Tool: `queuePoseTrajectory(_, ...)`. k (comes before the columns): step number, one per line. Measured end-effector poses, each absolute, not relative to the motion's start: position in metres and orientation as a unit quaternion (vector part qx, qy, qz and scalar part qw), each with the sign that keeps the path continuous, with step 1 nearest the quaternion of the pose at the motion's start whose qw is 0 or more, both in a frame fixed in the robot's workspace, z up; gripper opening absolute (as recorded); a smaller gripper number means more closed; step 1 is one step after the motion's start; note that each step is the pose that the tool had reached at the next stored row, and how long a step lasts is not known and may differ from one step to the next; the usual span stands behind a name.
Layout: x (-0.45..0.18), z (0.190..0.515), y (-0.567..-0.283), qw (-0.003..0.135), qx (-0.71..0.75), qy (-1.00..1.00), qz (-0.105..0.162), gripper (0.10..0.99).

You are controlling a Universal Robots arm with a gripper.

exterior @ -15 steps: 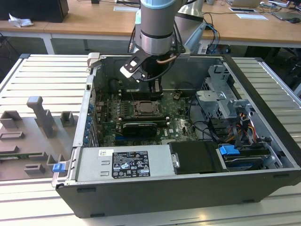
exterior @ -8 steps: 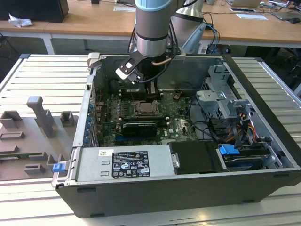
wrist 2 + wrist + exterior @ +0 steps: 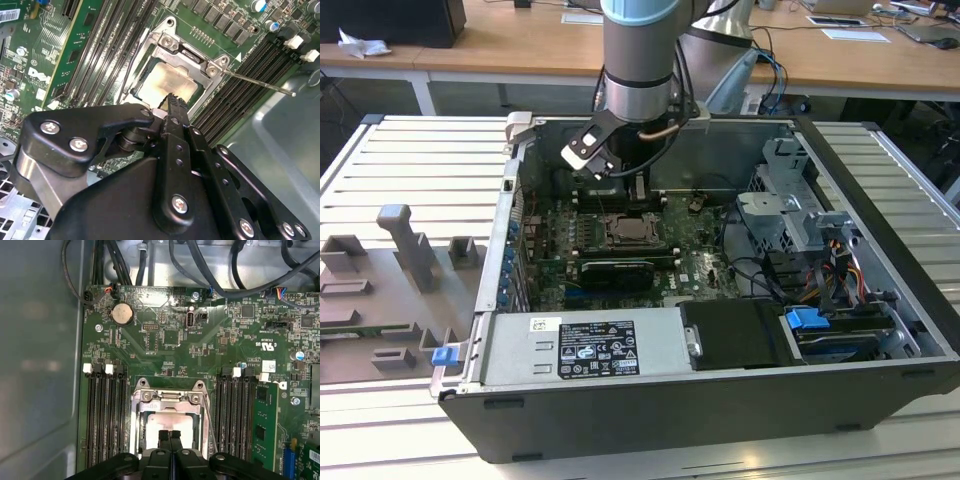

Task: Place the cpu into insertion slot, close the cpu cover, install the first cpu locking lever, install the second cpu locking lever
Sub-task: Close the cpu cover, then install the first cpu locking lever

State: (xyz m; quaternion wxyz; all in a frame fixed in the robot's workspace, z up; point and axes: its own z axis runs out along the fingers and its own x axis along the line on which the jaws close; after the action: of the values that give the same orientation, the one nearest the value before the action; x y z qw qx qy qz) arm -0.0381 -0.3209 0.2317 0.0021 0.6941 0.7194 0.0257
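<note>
The cpu (image 3: 152, 424), a pale square chip, lies in the insertion slot (image 3: 140, 385) on the green motherboard. The silver cpu cover (image 3: 167, 402) lies flat around it, and the chip shows through its window. My gripper (image 3: 170, 434) hangs just above the chip's edge with its black fingers shut together and nothing between them. In the second wrist view my gripper (image 3: 172, 98) ends beside the cpu (image 3: 167, 80), and a thin locking lever (image 3: 260, 82) sticks out from the cover (image 3: 192, 55) over the memory slots. In the exterior view my gripper (image 3: 628, 195) stands over the cpu (image 3: 625, 232).
Long black memory slots (image 3: 102, 415) flank the socket on both sides. A black graphics card (image 3: 615, 270) lies in front of it, then the power supply (image 3: 580, 345). A drive cage (image 3: 800, 215) and cables fill the exterior view's right. Grey fixtures (image 3: 410, 250) stand on the table.
</note>
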Motion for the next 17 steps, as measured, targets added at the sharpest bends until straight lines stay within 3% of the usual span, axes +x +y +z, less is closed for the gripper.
queuePoseTrajectory(12, -0.043, 0.233, -0.321, 0.002, 0.694, 0.719, 0.026, 0.106)
queuePoseTrajectory(17, -0.043, 0.259, -0.321, 0.002, 0.694, 0.719, 0.026, 0.106)
